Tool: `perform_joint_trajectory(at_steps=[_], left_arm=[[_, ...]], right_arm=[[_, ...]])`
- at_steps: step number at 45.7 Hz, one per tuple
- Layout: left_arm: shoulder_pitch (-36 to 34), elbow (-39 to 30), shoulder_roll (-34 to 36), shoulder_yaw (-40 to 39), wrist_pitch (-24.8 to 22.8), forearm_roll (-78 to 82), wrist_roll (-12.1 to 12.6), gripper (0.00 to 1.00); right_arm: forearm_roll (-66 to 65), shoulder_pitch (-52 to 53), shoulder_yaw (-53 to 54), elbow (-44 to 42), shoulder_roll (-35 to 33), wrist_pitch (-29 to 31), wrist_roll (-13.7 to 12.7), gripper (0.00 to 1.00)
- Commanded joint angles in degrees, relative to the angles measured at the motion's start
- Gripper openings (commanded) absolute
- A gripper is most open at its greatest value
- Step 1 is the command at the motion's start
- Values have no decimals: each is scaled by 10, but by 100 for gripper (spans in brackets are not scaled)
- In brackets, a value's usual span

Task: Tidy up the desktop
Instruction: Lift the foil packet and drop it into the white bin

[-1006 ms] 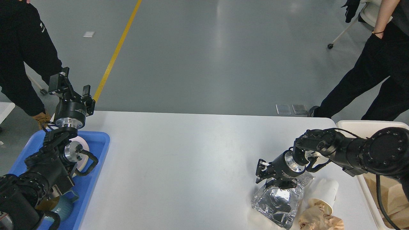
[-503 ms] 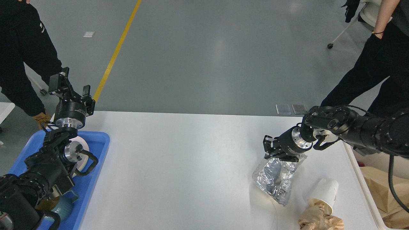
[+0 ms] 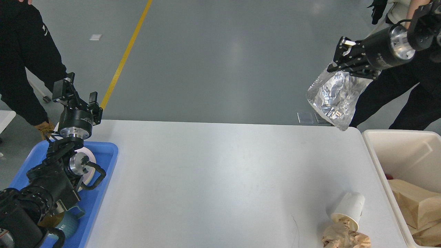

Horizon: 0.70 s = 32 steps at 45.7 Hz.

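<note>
A: Fingers? The right gripper (image 3: 339, 57) pinches the top of a crinkled silver foil bag (image 3: 332, 94), hanging long-axis down, above the white desktop (image 3: 220, 179) far-right corner.

B: The cream plastic bin (image 3: 406, 148) lies right and nearer. Left gripper (image 3: 74, 93), spread wide, holds nothing.

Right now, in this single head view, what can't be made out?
- Blue plastic tray: much of its contents, a teal mug and a white round item, hidden behind the left arm.
- Cream-white plastic bin: cut off by the right edge; brown paper inside only partly seen.
- Right hand: its grip on the crinkled silver foil bag is dark; finger contact unclear.
- Tipped white paper cup: inside hidden by crumpled brown paper.
</note>
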Motion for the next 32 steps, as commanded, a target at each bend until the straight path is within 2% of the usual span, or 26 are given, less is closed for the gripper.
perform_joint_trajectory(at_steps=[1, 6, 17, 23, 24, 26, 27, 28, 32], left_arm=[[0, 0, 0, 0, 0, 0, 0, 96], [0, 0, 0, 0, 0, 0, 0, 96], [0, 0, 0, 0, 0, 0, 0, 96], [0, 0, 0, 0, 0, 0, 0, 96], [0, 0, 0, 0, 0, 0, 0, 96], [0, 0, 0, -1, 0, 0, 0, 96], [0, 0, 0, -1, 0, 0, 0, 96], [0, 0, 0, 0, 0, 0, 0, 96], [0, 0, 0, 0, 0, 0, 0, 96]], right_arm=[[-29, 1, -16, -14, -18, -11, 0, 0], [-27, -50, -35, -32, -30, -58, 0, 0], [-26, -266, -17, -116, -52, -273, 0, 0], [-26, -348, -10, -168, -50, -311, 0, 0], [-25, -358, -7, -177, -50, -312, 0, 6], [-24, -379, 0, -195, -50, -314, 0, 44], [-24, -390, 3, -204, -50, -316, 0, 60], [-24, -400, 5, -214, -50, -317, 1, 71], [-24, -432, 18, -251, -47, -320, 1, 97]])
